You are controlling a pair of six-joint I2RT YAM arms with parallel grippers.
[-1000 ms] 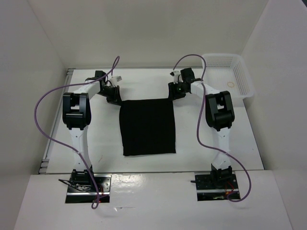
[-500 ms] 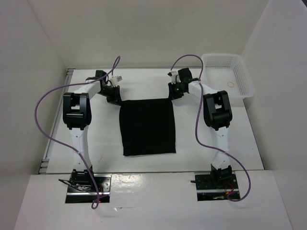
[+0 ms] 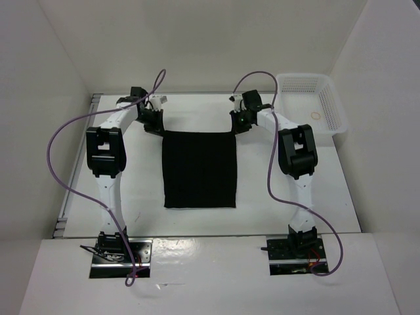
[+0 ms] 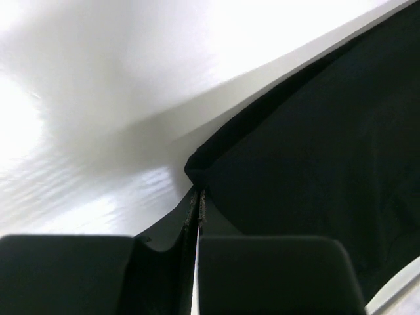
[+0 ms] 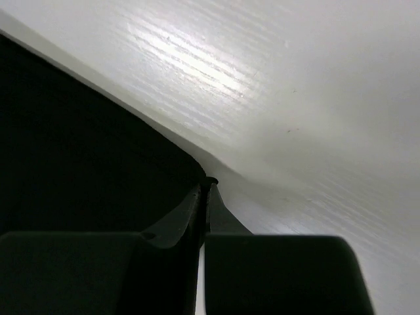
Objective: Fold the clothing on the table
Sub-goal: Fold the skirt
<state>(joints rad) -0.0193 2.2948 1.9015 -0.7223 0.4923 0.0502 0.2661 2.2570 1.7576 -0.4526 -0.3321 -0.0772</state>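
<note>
Left gripper [image 3: 157, 126] and right gripper [image 3: 237, 126] each sit at an upper corner of the clothing [image 3: 200, 169], a black rectangle lying flat at the centre of the white table [image 3: 131, 177] in the overhead view. That view shows the whole layout: the fabric's top edge is stretched straight between the two arms, its lower edge lies toward the bottom of the frame, and a white mesh basket [image 3: 331, 98] stands well apart at the upper right. It does not show how the jaws stand, since the wrists hide them. The wrist views do. In the left wrist view the jaws are pressed together with only a thin seam between them, pinching a small peaked corner of the black cloth at centre frame, with fabric spreading to the right. In the right wrist view the jaws are likewise clamped, gripping the cloth's corner at centre frame, with fabric filling the left and bare table the upper right.
</note>
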